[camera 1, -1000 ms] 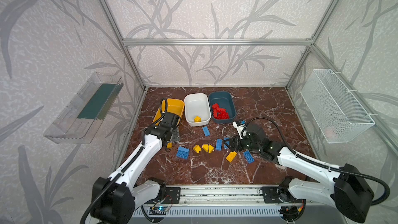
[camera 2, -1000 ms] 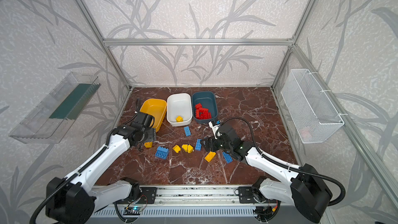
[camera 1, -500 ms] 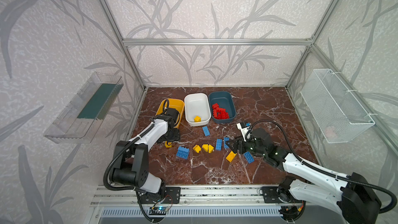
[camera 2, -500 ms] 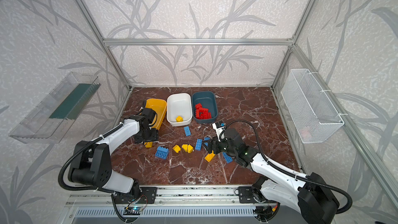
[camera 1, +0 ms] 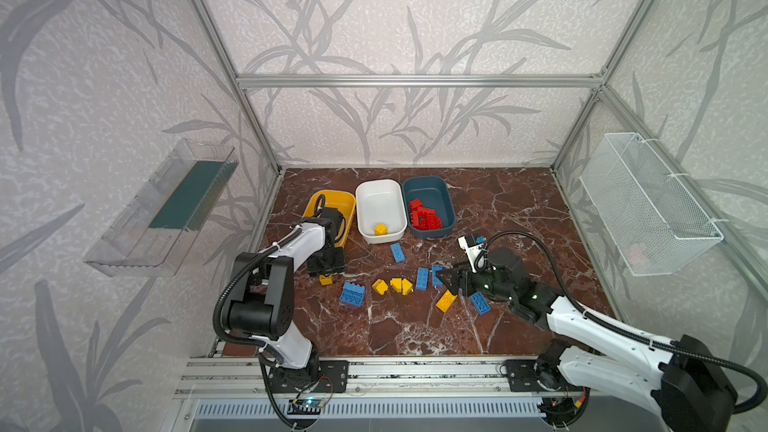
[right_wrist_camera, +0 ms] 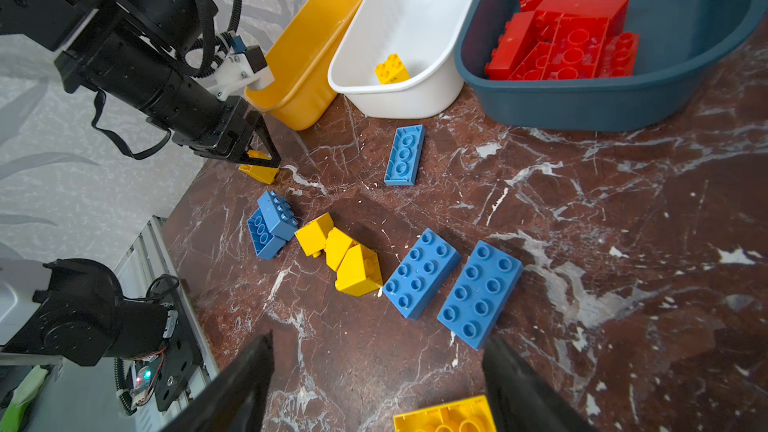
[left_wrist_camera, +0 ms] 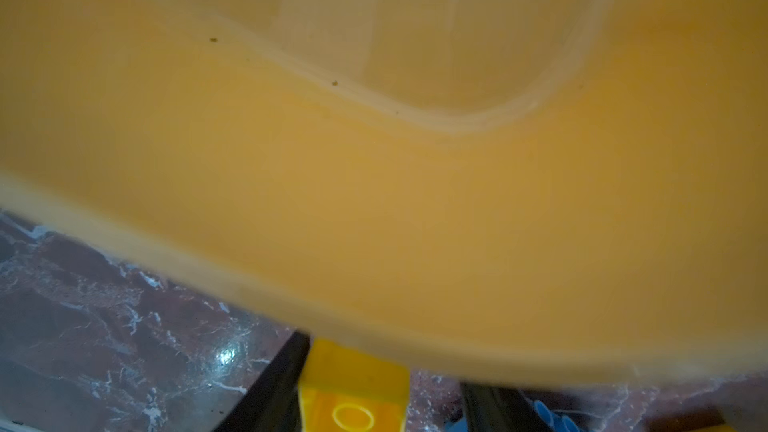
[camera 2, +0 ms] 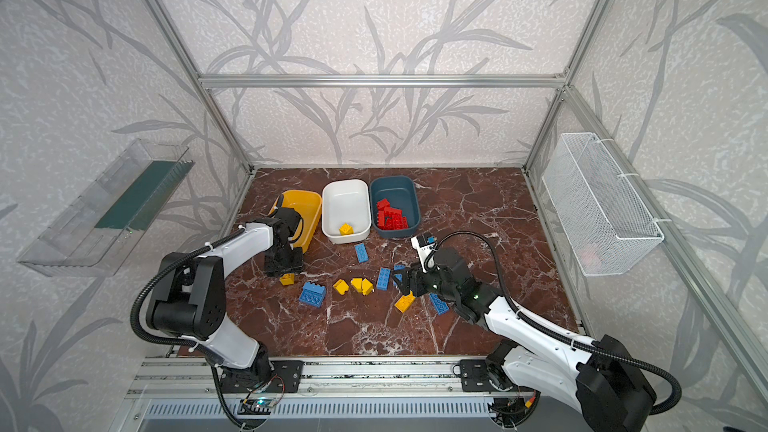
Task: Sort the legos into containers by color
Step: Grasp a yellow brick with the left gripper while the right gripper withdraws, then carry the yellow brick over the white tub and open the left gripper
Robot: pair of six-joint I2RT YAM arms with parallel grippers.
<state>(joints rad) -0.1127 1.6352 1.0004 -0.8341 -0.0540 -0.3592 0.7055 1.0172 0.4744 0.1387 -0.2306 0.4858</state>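
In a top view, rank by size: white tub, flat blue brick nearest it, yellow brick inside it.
1. White rounded plastic tub
2. Flat blue studded plastic brick
3. Small yellow studded plastic brick

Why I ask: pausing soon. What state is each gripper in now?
Left gripper: open around a yellow brick, gap on one side, not clamped.
Right gripper: open, empty.

**Both arms low, both grippers parted**

The left arm (camera 1: 299, 243) folds back sharply at the elbow. Its wrist bends to aim the left gripper (camera 1: 326, 273) steeply down, jaws partly apart. The right arm (camera 1: 602, 326) stretches long and low from its base. Ahead of its wrist, the right gripper (camera 1: 446, 282) points forward and down, its fingers (right_wrist_camera: 249, 384) spread wide.
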